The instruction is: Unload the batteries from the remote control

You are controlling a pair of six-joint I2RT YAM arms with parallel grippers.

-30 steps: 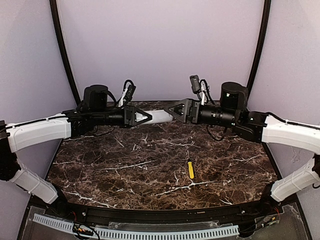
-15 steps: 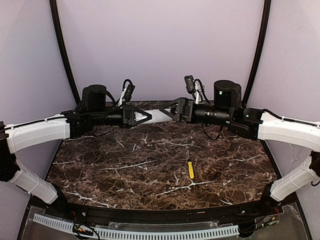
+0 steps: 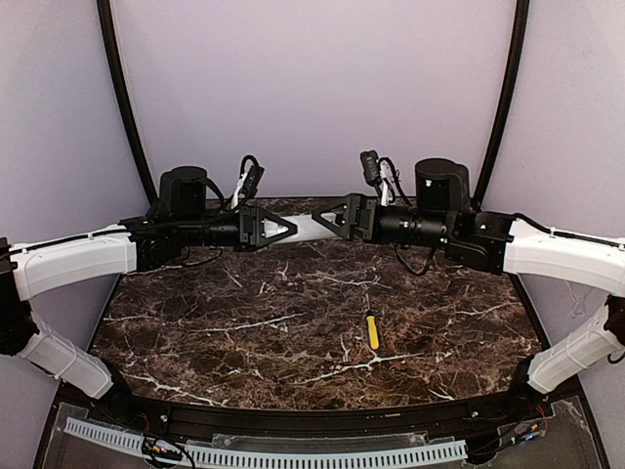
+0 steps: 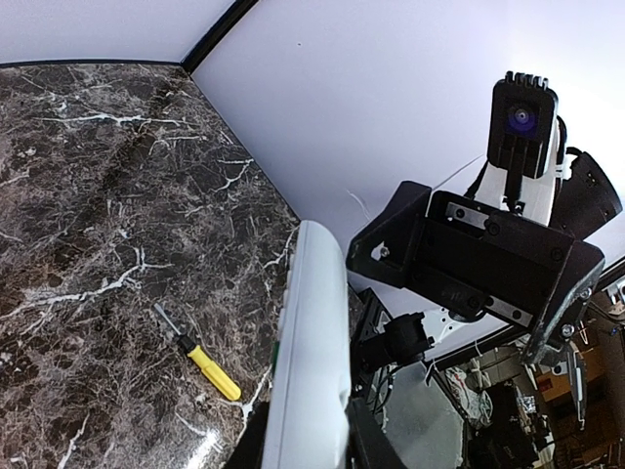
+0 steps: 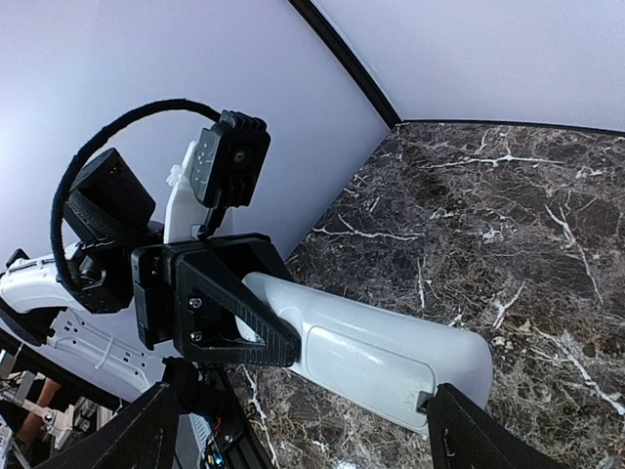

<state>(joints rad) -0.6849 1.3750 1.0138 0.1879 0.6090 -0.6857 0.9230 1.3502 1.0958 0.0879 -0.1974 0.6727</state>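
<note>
Slim white plastic rectangular remote control [image 3: 307, 230]: left gripper [image 3: 289, 229] is clamping 1 end; right gripper [image 3: 322, 217] has 1 fingertip, jaws spread wide, against the battery cover near the free end.

Table [image 3: 293, 322] top is dark brown marble-look w/ white veins, a bit glossy under soft, even light. Plain pale lilac walls [image 3: 312, 88] close it in at the back & both sides, w/ a black curved pole [image 3: 122, 98] up the left corner & another [image 3: 506, 88] on the right. White slotted strip [image 3: 293, 455] runs along the near edge.
</note>
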